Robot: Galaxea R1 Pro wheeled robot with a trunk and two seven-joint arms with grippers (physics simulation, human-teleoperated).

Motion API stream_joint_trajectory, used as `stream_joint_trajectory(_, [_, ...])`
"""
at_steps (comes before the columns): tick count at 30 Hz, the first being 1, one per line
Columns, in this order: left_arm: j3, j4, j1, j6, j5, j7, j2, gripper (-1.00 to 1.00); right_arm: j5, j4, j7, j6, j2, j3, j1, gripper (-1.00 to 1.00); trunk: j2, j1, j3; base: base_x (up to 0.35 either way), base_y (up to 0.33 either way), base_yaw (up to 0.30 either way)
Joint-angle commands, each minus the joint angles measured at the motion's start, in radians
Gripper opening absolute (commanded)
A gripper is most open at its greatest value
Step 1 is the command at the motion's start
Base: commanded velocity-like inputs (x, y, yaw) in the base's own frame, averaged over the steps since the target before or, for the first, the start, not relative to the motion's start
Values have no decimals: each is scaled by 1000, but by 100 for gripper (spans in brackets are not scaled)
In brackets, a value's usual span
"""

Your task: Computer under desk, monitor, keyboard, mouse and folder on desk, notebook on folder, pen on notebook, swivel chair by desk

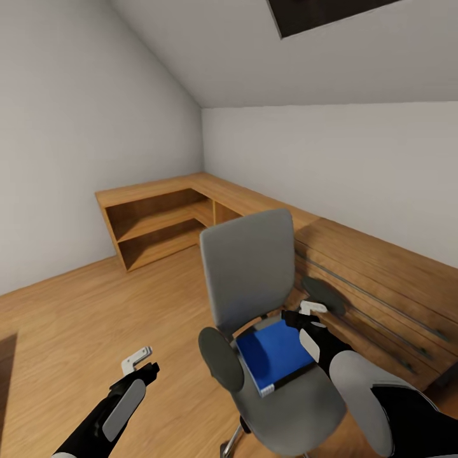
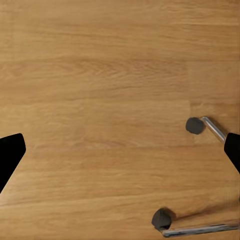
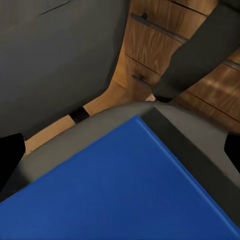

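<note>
The grey swivel chair [image 1: 251, 273] stands in the middle of the room with its back toward the corner. The bright-blue folder [image 1: 275, 355] lies flat on its seat. My right gripper [image 1: 310, 326] hovers open just above the folder's far right edge, by the chair's right armrest [image 1: 324, 294]. In the right wrist view the folder [image 3: 125, 190] spreads between the open gripper [image 3: 120, 150] fingertips, close below. My left gripper [image 1: 143, 366] hangs open over the wood floor left of the chair, holding nothing. In the left wrist view the gripper [image 2: 120, 152] looks down on the floor and two chair castors [image 2: 195, 125].
Low oak shelving [image 1: 159, 222] fills the far corner. An oak drawer unit [image 1: 381, 292] runs along the right wall, close behind the chair. The chair's left armrest [image 1: 221, 359] sits between my two arms. Open wood floor [image 1: 76, 318] lies to the left.
</note>
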Motion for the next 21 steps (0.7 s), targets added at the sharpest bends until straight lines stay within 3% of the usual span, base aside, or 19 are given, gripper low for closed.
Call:
stream_joint_trajectory(1, [-4, -2, -1, 2, 5, 8, 1, 100, -6, -1, -1, 1, 1, -4, 0, 100, 0, 0, -1, 167, 0, 0])
stream_joint_trajectory(5, [-3, -1, -1, 0, 5, 9, 2, 100, -6, 0, -2, 5, 1, -4, 0, 100, 0, 0, -1, 177, 0, 0])
stream_joint_trajectory(14, [1, -13, -1, -16, 5, 15, 7, 100, -5, 0, -7, 15, 0, 0, 0, 100, 0, 0, -1, 19, 0, 0])
stream_joint_trajectory(21, [1, -46, -1, -31, 5, 15, 8, 100, 13, 0, -8, 54, -7, 1, 0, 100, -49, 27, -23, 0, 0, 0])
